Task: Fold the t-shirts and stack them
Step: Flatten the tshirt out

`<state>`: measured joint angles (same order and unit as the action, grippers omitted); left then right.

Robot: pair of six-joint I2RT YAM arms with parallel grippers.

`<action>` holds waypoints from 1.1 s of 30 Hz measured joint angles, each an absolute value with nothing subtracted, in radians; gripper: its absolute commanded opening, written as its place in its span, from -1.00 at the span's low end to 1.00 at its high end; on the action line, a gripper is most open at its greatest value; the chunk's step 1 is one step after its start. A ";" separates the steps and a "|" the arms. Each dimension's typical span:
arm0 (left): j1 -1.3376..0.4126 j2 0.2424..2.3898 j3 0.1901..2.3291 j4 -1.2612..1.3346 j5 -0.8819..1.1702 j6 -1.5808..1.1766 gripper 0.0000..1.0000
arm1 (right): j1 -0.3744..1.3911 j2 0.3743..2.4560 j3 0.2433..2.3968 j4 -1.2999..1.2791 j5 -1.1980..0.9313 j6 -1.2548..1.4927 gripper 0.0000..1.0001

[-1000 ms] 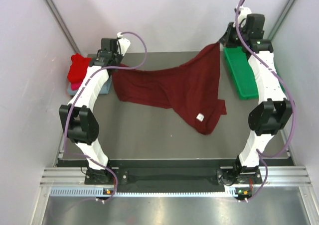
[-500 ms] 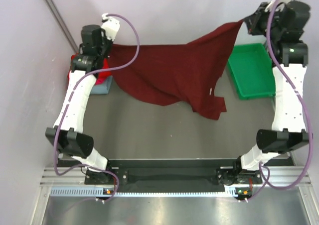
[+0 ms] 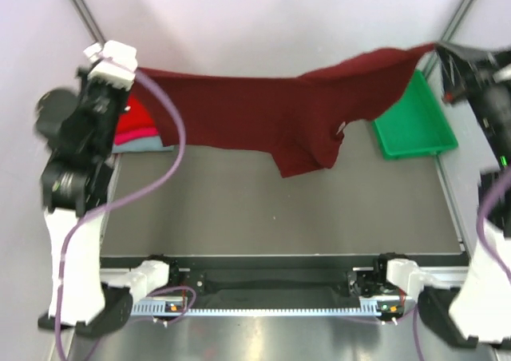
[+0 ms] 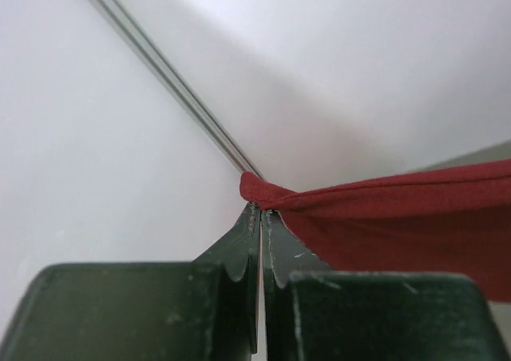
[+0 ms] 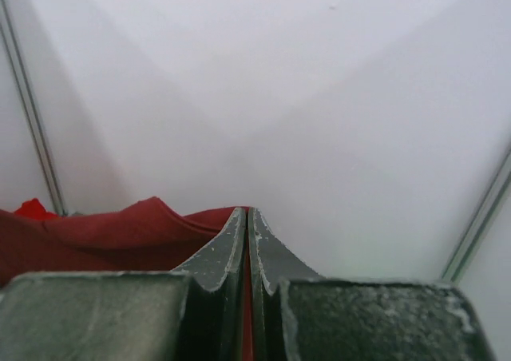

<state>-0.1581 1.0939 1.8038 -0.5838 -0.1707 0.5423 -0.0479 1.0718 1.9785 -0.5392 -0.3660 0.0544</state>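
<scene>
I see the bench [image 3: 239, 209] from above, a grey surface running between my two arms. The maroon t-shirt [image 3: 263, 113] is off it, strung in the air along the bench's far edge and pulled out between both arms. Its top hem runs nearly straight from the far-left corner to the far-right corner. A loose fold sags lowest right of centre, and I cannot tell whether that fold touches the bench.

The green tray [image 3: 415, 121] lies at the far-right corner, partly under the raised cloth. At the far-left corner there is a folded pile: the bright red shirt [image 3: 137, 123] on top, the pink shirt [image 3: 128, 140] under it and the grey-blue shirt [image 3: 152, 146] at the bottom, partly hidden by my left arm.

The left gripper [image 4: 260, 213] is pinched tight on the maroon t-shirt's corner, with a small nub of cloth poking past the fingertips. The right gripper [image 5: 246, 213] is clamped on the opposite corner, a thin red strip showing between its jaws.
</scene>
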 measured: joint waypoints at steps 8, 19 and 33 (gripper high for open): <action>-0.158 0.873 1.825 -0.593 -0.129 0.556 -1.00 | -0.048 0.857 2.059 -0.579 -0.265 0.001 -1.00; -0.161 0.873 1.713 -0.534 -0.093 0.617 -1.00 | -0.041 0.867 2.238 -0.533 -0.071 -0.115 -1.00; -0.141 1.481 1.227 -0.320 -0.030 0.755 -1.00 | -0.044 1.321 1.530 -0.266 -0.047 -0.431 -1.00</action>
<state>-0.1413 1.4811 1.2270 -0.3199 -0.0296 0.7547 -0.0441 1.3209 1.5303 -0.2661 -0.0467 -0.4313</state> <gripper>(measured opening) 0.014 0.005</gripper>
